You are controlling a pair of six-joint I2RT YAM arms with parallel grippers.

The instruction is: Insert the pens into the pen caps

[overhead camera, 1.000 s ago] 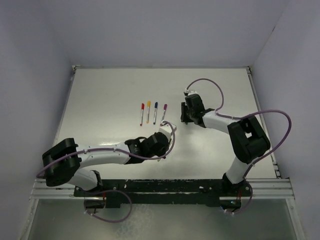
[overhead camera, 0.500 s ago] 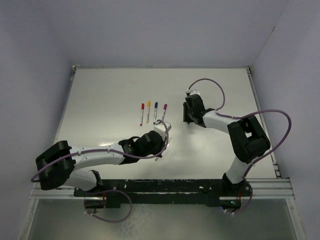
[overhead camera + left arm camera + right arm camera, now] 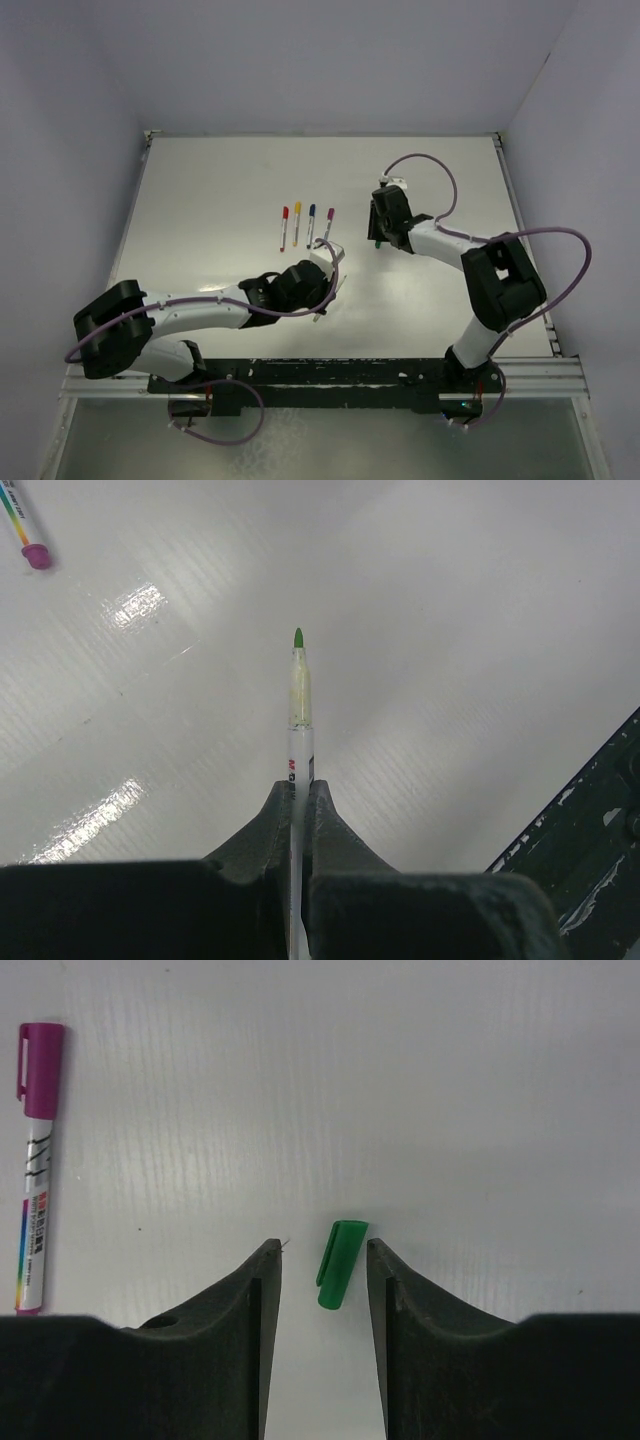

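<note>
My left gripper (image 3: 298,785) is shut on a thin white pen (image 3: 299,700) whose green tip points away from me, above the table. From above, this gripper (image 3: 318,300) is near the table's front middle. A small green pen cap (image 3: 340,1263) lies on the table between the fingers of my open right gripper (image 3: 322,1250), nearer the right finger and touching neither. In the top view that cap (image 3: 376,242) shows just below the right gripper (image 3: 376,235).
Several capped pens lie side by side at mid table: red (image 3: 285,228), yellow (image 3: 297,222), blue (image 3: 311,224) and purple (image 3: 327,222). The purple one (image 3: 38,1160) is left of the right gripper. The black base rail (image 3: 590,810) is close to the left gripper.
The right gripper's jaws have spread apart and it has drawn back slightly, leaving the green cap on the table. The left arm is holding the pen still.
</note>
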